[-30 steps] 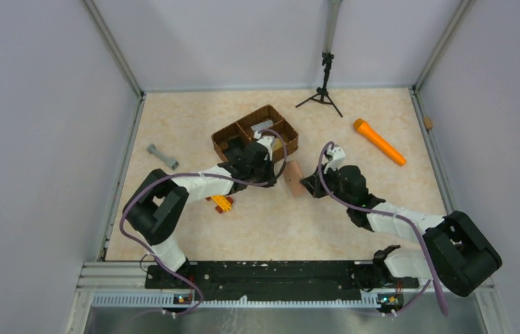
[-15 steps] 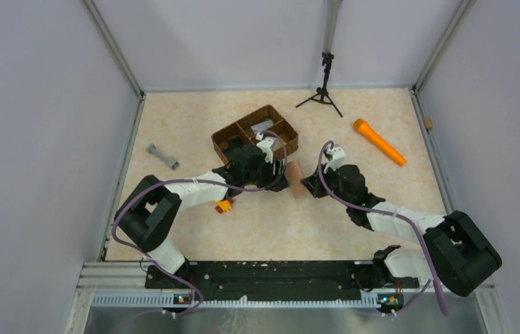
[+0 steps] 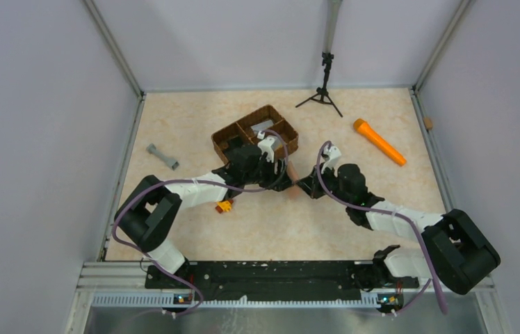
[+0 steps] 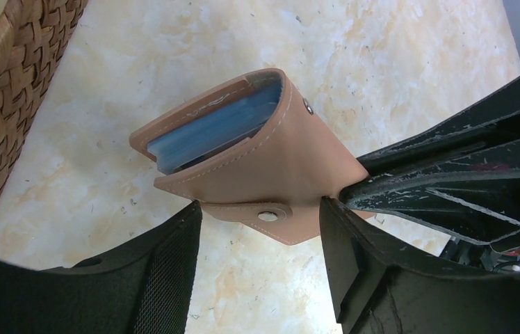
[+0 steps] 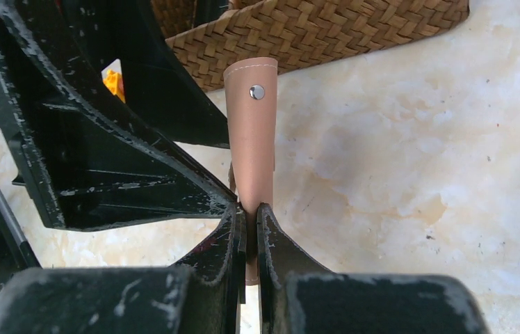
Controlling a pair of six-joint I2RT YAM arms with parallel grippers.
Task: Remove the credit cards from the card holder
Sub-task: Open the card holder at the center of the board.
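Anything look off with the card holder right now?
Nothing damaged or spilled. The right hand pinches the card holder on edge, its snap flap fastened, blue cards inside; the open left hand straddles the flap.

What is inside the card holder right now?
Blue card edges show, stacked between the tan flaps of the card holder. Their faces and number are covered by the leather.

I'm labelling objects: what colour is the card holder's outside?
The card holder is tan-brown with pale stitching; the left wrist view shows it best.
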